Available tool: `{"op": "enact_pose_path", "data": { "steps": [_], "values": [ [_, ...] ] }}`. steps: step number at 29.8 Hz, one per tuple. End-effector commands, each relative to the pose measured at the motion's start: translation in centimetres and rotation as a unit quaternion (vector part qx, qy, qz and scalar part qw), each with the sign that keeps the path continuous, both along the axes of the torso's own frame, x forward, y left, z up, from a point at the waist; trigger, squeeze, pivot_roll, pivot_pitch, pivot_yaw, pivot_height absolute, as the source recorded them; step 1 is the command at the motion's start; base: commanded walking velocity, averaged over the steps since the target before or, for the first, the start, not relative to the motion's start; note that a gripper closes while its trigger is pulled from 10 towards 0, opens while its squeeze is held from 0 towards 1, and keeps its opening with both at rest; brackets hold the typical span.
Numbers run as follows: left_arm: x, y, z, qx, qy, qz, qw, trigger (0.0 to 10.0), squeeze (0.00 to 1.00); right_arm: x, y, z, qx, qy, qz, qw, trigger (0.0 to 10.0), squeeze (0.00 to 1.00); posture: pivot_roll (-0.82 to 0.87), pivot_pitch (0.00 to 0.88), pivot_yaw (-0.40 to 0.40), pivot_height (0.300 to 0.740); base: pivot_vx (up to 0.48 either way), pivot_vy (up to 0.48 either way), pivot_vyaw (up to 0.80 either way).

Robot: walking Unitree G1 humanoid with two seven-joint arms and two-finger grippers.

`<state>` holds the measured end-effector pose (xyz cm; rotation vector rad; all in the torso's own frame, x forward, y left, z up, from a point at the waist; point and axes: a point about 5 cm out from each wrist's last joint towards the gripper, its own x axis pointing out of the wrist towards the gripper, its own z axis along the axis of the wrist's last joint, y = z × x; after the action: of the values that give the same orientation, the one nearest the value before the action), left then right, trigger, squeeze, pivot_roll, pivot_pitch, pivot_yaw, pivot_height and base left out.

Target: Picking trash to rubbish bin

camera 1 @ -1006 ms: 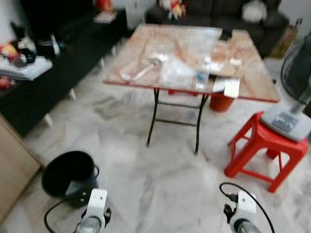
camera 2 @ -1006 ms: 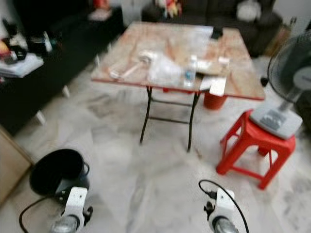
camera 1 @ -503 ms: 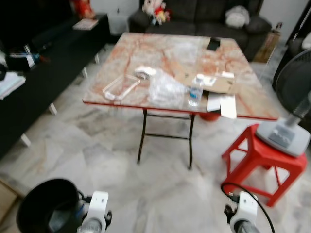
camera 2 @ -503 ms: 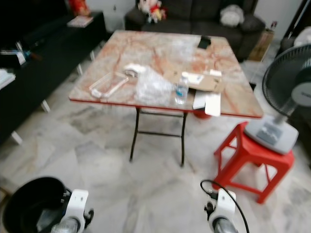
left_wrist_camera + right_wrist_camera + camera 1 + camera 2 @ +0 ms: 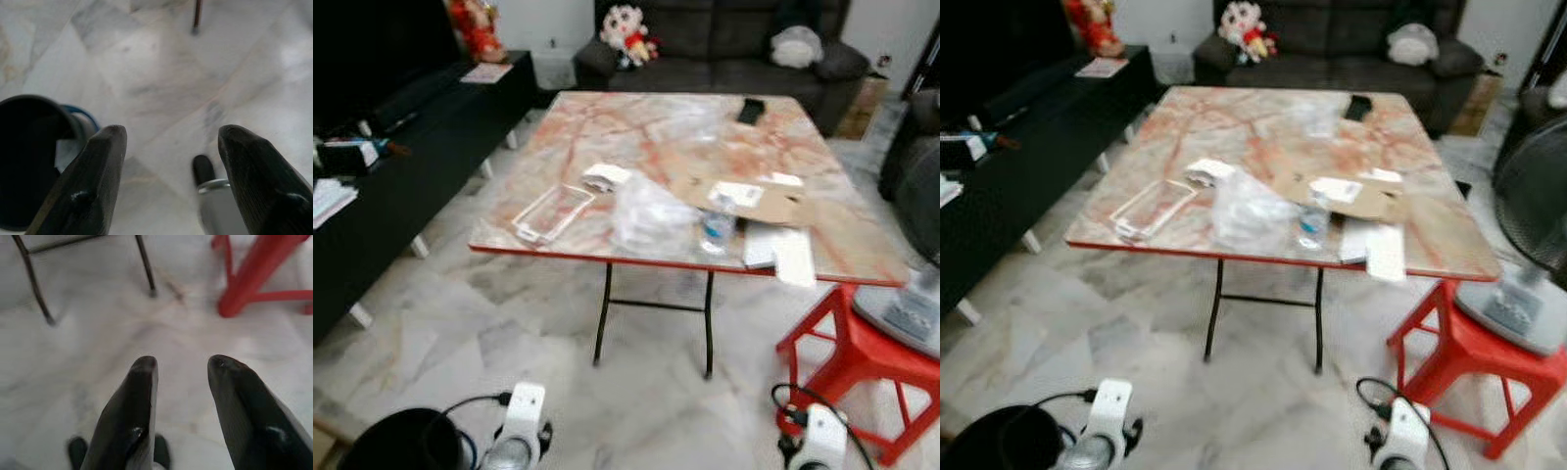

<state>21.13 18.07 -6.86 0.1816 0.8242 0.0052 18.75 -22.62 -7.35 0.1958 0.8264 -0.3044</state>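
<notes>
Trash lies on a marble-patterned folding table (image 5: 607,127): a crumpled clear plastic bag (image 5: 651,211), a small plastic bottle (image 5: 715,227), a clear plastic tray (image 5: 553,212), a flat piece of cardboard (image 5: 744,196) and white papers (image 5: 783,253) at the near edge. A black rubbish bin (image 5: 396,446) stands on the floor at my lower left, beside the left arm. My left gripper (image 5: 171,134) hangs open over the floor next to the bin (image 5: 29,156), holding nothing. My right gripper (image 5: 182,363) hangs open above bare tiles, also holding nothing.
A red plastic stool (image 5: 862,362) with a fan base (image 5: 911,313) on it stands right of the table. A low black cabinet (image 5: 401,166) runs along the left. A dark sofa (image 5: 724,39) sits behind the table. Marble floor lies between me and the table legs (image 5: 146,274).
The camera has moved closer to the table and turned, so the bin now sits at the picture's bottom left corner. Both arms hang low as before, grippers unchanged.
</notes>
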Motion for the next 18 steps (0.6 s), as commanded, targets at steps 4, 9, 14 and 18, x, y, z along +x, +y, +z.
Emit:
{"op": "enact_pose_path", "data": {
  "steps": [4, 9, 14, 18],
  "values": [
    [0.78, -0.88, 0.37, -0.007, -0.010, -0.015, 1.000, 10.0, 0.00, -0.59, -1.12, 0.01, -0.012, 0.003, -0.018, 1.000, 10.0, 0.00, -0.06, 0.000, -0.010, 0.740, 0.442, 0.000, 0.00],
    [0.79, -0.97, 0.38, -0.010, -0.011, -0.012, 1.000, 10.0, 0.00, -0.53, -0.92, -0.02, -0.003, 0.000, -0.019, 1.000, 10.0, 0.00, -0.05, 0.005, -0.020, 0.740, 0.437, 0.000, 0.00],
    [0.75, -1.20, 0.38, -0.014, -0.016, -0.027, 0.999, 10.0, 0.00, -0.49, -0.92, 0.01, -0.006, -0.001, -0.018, 1.000, 10.0, 0.00, -0.05, 0.010, -0.020, 0.740, 0.236, 0.000, -0.25],
    [0.64, -1.28, 0.34, -0.008, -0.016, -0.039, 0.999, 10.0, 0.00, -0.50, -0.95, 0.01, -0.006, -0.001, -0.019, 1.000, 10.0, 0.00, -0.05, 0.010, -0.020, 0.740, 0.000, 0.000, 0.00]
  ]
}}
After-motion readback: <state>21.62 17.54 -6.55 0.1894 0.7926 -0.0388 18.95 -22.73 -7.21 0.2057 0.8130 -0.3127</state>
